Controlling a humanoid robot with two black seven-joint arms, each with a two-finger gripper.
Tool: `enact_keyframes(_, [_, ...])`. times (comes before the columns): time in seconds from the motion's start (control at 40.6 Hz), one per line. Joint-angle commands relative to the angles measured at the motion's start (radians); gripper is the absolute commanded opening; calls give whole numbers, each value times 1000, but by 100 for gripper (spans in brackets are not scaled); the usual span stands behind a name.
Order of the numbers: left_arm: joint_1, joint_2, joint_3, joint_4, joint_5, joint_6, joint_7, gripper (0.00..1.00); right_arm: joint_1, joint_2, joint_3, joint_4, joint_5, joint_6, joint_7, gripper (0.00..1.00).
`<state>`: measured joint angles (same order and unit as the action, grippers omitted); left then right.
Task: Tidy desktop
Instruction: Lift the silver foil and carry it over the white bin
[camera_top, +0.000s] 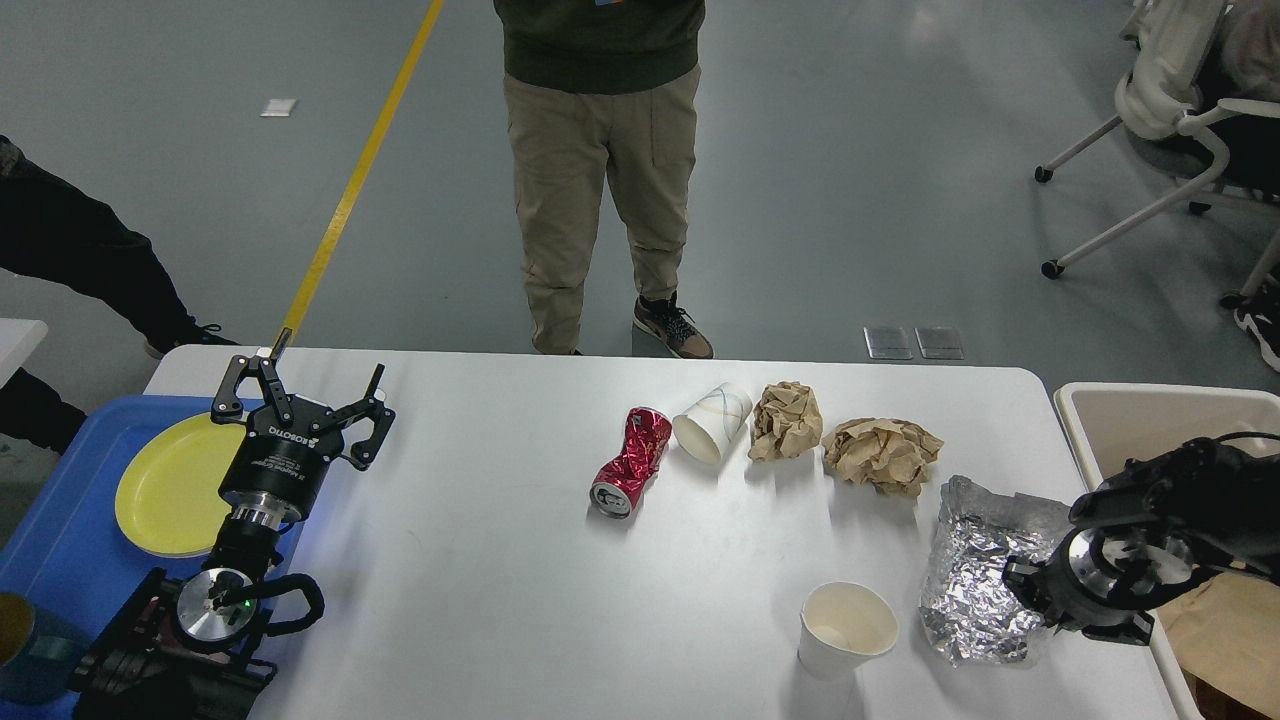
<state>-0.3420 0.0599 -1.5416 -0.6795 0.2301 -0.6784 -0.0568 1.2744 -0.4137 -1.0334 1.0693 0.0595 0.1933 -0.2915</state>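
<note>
Desktop (480, 560): white, round-cornered, fills the lower centre of the frame from left to right.
Beige bin (1150, 420): right edge of frame, beside the desktop; brown paper lies in its lower part, the rest is hidden by the right arm.
Blue tray (60, 540): lower left, at the desktop's left end; carries a yellow plate (170, 490) and, at the bottom left corner, a dark cup (20, 650) only partly in view.
Foil bag (975, 570): crumpled silver, lower right of the desktop, near the bin.
Brown paper wad, larger (882, 455): right of centre.
Brown paper wad, smaller (785, 420): just left of the larger wad.
Upright paper cup (845, 628): lower centre-right, mouth up; inside looks pale, contents cannot be told.
Tipped paper cup (712, 422): centre, on its side, mouth toward the viewer, nothing visible inside.
Red can (630, 462): crushed, lying just left of the tipped cup.
Left gripper (300, 395): left side, above the tray's edge, fingers spread wide, holding nothing.
Right gripper (1020, 590): lower right, at the foil bag; whether the fingers are open or closed not distinguishable, grip undetermined.
</note>
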Motion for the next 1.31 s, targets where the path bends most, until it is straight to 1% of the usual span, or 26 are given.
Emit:
enact_keyframes(0.0, [0,0,0,0,0,0,0,96,104,-63,-11,60,5,55,0,0])
enact_keyframes(0.099, [0,0,0,0,0,-1,0,96,198,-115,-28,109,6,130,0,0])
enact_keyframes(0.123, [0,0,-2,0,0,-1,0,96,251,-137,-45,135,6,167,0,0])
enact_keyframes(0.197, [0,0,0,0,0,0,0,96,328,-152,-82,170,8,208,0,0])
enact_keyframes(0.222, [0,0,0,0,0,0,0,96,383,-155,-109,191,9,233,2,0])
enact_keyframes(0.32, [0,0,0,0,0,0,0,96,581,-154,-218,273,19,323,11,0])
enact_keyframes(0.419, [0,0,0,0,0,0,0,96,739,-149,-284,346,36,389,12,0])
enact_keyframes(0.444, [0,0,0,0,0,-1,0,96,823,-143,-319,386,46,426,12,0])
enact_keyframes(0.493, [0,0,0,0,0,0,0,96,907,-140,-350,420,51,460,12,0])
enact_keyframes(0.591, [0,0,0,0,0,0,0,96,1039,-139,-382,488,56,543,12,0])
enact_keyframes(0.641, [0,0,0,0,0,0,0,96,1057,-139,-384,492,56,560,11,0])
enact_keyframes(0.715, [0,0,0,0,0,0,0,96,1060,-140,-389,494,56,563,11,0])
enact_keyframes(0.912, [0,0,0,0,0,0,0,96,1060,-145,-422,485,57,523,11,0])
enact_keyframes(1.084, [0,0,0,0,0,0,0,96,1034,-160,-520,437,77,427,11,0])
enact_keyframes(1.183, [0,0,0,0,0,0,0,96,987,-200,-547,391,80,374,11,0])
enact_keyframes(1.281, [0,0,0,0,0,0,0,96,904,-272,-539,313,82,336,9,0])
